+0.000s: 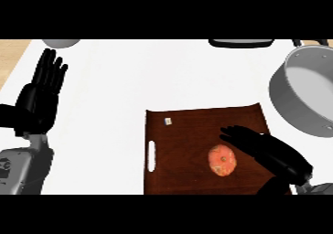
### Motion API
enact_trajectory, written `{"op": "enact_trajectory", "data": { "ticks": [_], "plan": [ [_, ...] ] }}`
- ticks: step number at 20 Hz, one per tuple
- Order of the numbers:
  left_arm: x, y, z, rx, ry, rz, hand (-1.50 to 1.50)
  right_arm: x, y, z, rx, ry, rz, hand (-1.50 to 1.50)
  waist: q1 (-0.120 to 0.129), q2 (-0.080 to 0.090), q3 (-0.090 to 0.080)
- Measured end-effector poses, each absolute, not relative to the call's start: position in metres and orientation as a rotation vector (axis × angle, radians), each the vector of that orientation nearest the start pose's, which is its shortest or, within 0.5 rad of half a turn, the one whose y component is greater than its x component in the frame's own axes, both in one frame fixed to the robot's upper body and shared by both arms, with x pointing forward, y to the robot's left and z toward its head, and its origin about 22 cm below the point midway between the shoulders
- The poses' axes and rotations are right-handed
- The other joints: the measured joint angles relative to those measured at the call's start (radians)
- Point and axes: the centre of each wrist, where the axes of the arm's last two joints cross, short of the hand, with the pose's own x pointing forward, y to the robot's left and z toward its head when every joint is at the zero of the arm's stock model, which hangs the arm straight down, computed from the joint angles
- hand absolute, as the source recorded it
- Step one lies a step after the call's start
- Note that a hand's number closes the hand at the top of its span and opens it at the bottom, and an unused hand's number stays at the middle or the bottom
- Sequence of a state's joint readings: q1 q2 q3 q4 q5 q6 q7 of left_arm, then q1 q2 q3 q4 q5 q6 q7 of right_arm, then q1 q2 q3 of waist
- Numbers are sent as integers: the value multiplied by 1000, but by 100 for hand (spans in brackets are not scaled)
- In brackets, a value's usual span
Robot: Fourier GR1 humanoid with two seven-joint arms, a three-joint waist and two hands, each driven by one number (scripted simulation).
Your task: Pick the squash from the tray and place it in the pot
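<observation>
While the left hand (41, 93) rests open near the left edge, fingers up, the right hand (267, 151) hovers over the brown tray (189, 132) — fingers relaxed, holding nothing — just beside the orange squash (222, 160). A grey pot (301, 93) stands right of the tray.

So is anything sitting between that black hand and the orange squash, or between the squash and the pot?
Nothing visible between the hand and the squash. The right hand hovers just right of the squash on the tray, with only bare tray between them. From the squash up and right to the pot, the right hand is in the way.
</observation>
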State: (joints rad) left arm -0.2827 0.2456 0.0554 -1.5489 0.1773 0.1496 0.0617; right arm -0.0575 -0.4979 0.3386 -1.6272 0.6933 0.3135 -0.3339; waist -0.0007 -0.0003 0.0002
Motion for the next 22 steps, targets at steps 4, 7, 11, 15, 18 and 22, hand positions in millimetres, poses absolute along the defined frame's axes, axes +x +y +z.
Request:
{"op": "enact_trajectory", "data": {
  "ticks": [4, 7, 11, 15, 18, 22],
  "plan": [
    [304, 271, 80, 110, -1762, 51, 0, 236, -247, 31, -241, -1545, 1522, -150, -1, 0, 0],
    [303, 268, 76, 106, -1767, 47, 0, 238, -241, 24, -289, -1513, 1529, -150, 0, 0, 0],
    [304, 270, 75, 113, -1764, 50, 0, 243, -239, 9, -322, -1486, 1523, -150, 1, 0, 0],
    [302, 265, 80, 110, -1765, 51, 0, 253, -227, -6, -321, -1480, 1520, -150, 2, 0, 0],
    [299, 267, 83, 114, -1762, 51, 0, 258, -220, -18, -319, -1482, 1533, -150, 2, 0, -1],
    [306, 270, 80, 107, -1758, 49, 0, 267, -209, -27, -308, -1486, 1551, -150, 2, -4, -7]
  ]
}}
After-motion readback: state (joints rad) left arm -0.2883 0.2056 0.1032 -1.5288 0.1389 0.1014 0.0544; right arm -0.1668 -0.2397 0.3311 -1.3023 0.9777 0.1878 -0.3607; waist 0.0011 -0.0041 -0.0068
